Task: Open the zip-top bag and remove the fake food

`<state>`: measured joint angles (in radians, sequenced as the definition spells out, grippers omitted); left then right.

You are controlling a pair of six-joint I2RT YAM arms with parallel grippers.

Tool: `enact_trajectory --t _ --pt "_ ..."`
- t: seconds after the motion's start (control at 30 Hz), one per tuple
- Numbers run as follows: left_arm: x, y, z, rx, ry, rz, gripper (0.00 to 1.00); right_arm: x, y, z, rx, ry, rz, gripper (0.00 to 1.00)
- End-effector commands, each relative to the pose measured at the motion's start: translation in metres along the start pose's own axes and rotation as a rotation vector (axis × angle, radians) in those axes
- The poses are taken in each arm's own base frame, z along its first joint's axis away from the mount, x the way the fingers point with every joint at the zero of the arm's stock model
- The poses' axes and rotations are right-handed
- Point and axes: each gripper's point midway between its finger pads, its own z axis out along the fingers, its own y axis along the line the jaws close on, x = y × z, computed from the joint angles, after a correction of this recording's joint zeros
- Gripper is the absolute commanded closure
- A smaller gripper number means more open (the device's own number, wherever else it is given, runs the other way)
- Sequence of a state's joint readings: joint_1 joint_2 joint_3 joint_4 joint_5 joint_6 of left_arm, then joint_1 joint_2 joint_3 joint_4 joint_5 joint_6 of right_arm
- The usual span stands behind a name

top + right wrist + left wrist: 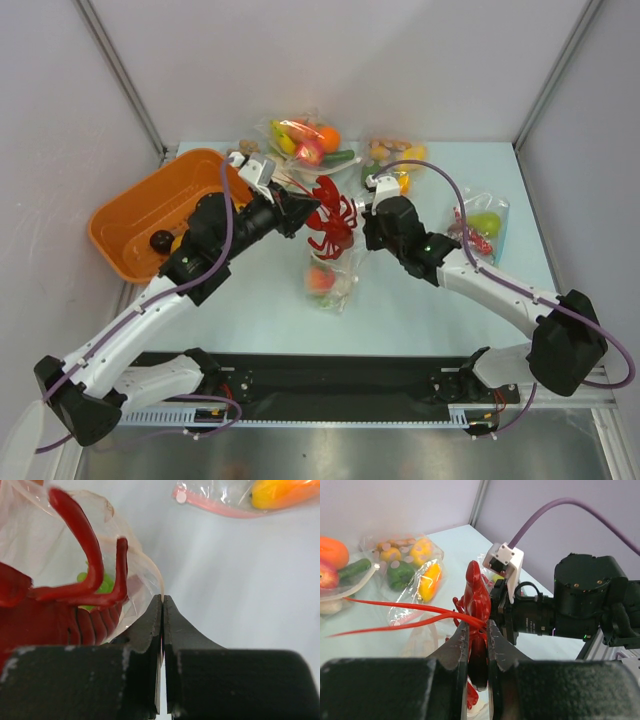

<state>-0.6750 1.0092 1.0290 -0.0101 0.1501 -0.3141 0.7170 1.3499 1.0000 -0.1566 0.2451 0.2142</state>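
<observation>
The red lobster (332, 218) hangs above the table's middle, pinched in my left gripper (305, 212); the left wrist view shows its body (478, 600) between the shut jaws (478, 630). The clear zip-top bag (333, 278) stands under it with the pink-orange peach (320, 278) inside. My right gripper (368, 222) is shut on the bag's rim; in the right wrist view the film (145, 565) runs into the closed fingertips (162, 598). Green grapes (102, 583) show inside the bag behind the lobster's legs (85, 545).
An orange bin (150, 215) holding a small dark ball (161, 240) stands at the left. A bag of orange, banana and cucumber (305, 143) and a bag of peppers (395, 160) lie at the back. A bag with a green pear (482, 225) lies right.
</observation>
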Motion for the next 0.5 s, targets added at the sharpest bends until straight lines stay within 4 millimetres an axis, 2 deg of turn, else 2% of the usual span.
enact_trajectory --t 0.0,0.23,0.47 --pt "-0.056 -0.021 -0.004 0.081 -0.168 0.010 1.00 -0.001 0.005 -0.005 -0.019 -0.020 0.021 1.00" --pt "-0.066 -0.019 -0.002 0.089 -0.217 -0.023 1.00 0.000 0.016 -0.015 -0.047 -0.030 0.026 1.00" --pt "-0.059 -0.013 0.010 0.085 -0.207 -0.033 1.00 -0.015 0.023 -0.034 -0.069 -0.081 0.036 1.00"
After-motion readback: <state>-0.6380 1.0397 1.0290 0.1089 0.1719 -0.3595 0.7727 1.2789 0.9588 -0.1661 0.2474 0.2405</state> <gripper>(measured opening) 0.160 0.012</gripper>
